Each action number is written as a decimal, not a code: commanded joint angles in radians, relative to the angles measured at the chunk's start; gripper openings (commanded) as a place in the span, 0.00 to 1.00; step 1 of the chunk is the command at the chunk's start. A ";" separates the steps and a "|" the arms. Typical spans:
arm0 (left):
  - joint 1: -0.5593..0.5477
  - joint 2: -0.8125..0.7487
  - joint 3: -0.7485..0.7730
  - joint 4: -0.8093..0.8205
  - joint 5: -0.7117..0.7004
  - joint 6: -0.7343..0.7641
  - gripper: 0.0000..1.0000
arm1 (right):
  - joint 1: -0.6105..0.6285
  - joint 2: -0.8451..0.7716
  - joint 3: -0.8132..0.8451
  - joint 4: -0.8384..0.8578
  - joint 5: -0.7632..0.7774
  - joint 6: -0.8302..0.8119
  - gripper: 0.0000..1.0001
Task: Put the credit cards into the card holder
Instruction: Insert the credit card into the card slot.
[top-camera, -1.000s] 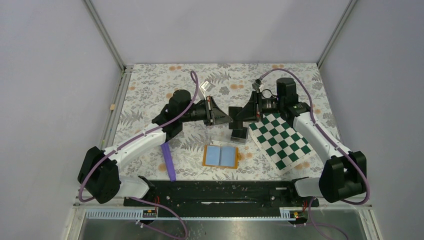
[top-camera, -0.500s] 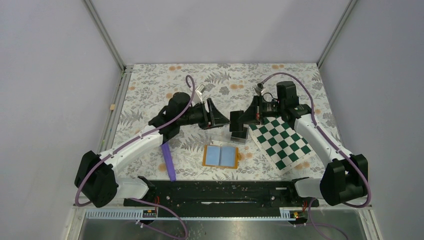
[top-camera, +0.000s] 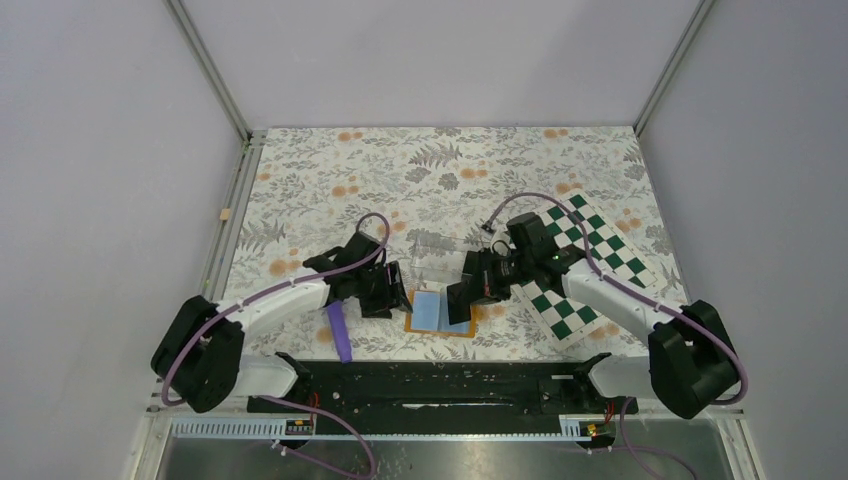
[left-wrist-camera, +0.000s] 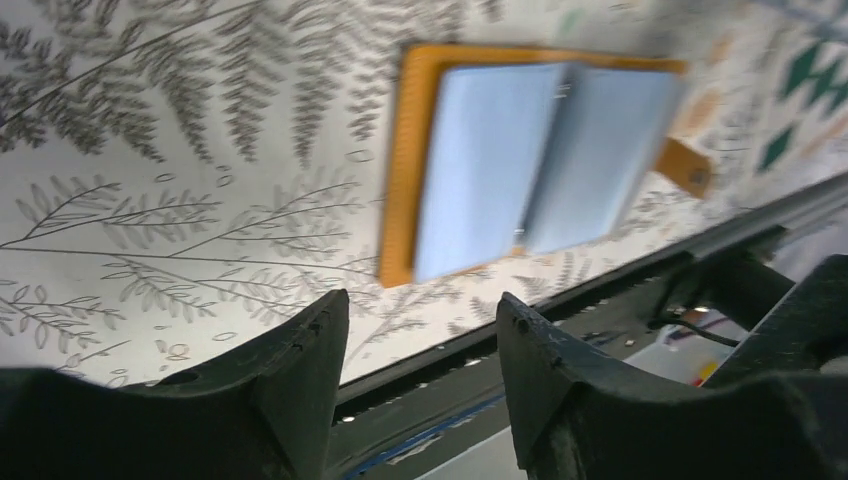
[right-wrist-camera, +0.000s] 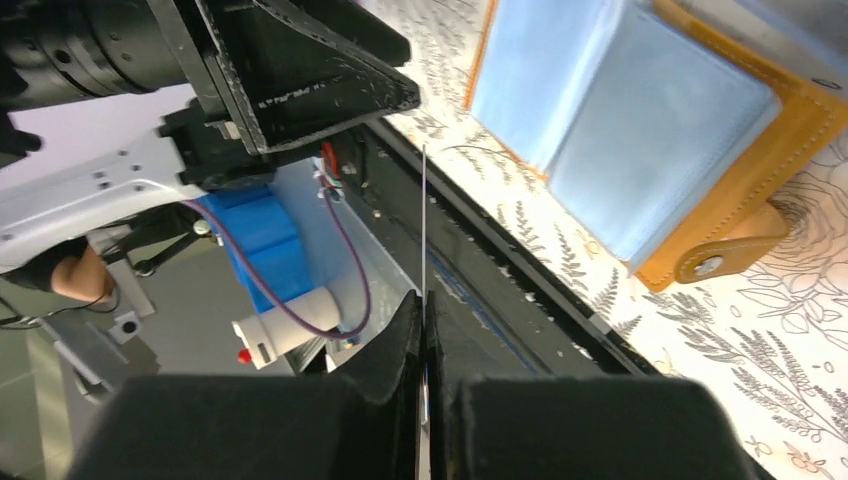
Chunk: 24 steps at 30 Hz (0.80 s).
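Grey walls (top-camera: 430, 60) are wrapped round a fern-print tablecloth (top-camera: 330, 170). The card holder (top-camera: 440, 312) is laid open at 6 o'clock. A credit card (right-wrist-camera: 424, 200) is pinched edge-on by the right gripper (right-wrist-camera: 424, 310), and the left gripper (left-wrist-camera: 420, 305) is left spread and empty.

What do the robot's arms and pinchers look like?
The left arm and right arm have white tubes, chunky black joints and a thin purple cable looping along each. The left gripper and right gripper are black, with two wedge-shaped fingers each.

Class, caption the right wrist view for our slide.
Right tool pinches a thin card edge-on near the open orange card holder.
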 joint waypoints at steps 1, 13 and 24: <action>0.005 0.074 -0.027 0.034 -0.034 0.033 0.55 | 0.040 0.016 -0.080 0.180 0.135 0.037 0.00; -0.014 0.179 -0.040 0.147 0.053 -0.013 0.31 | 0.044 0.097 -0.146 0.407 0.234 0.060 0.00; -0.089 0.174 -0.056 0.154 0.043 -0.076 0.07 | 0.044 0.192 -0.173 0.494 0.228 0.065 0.00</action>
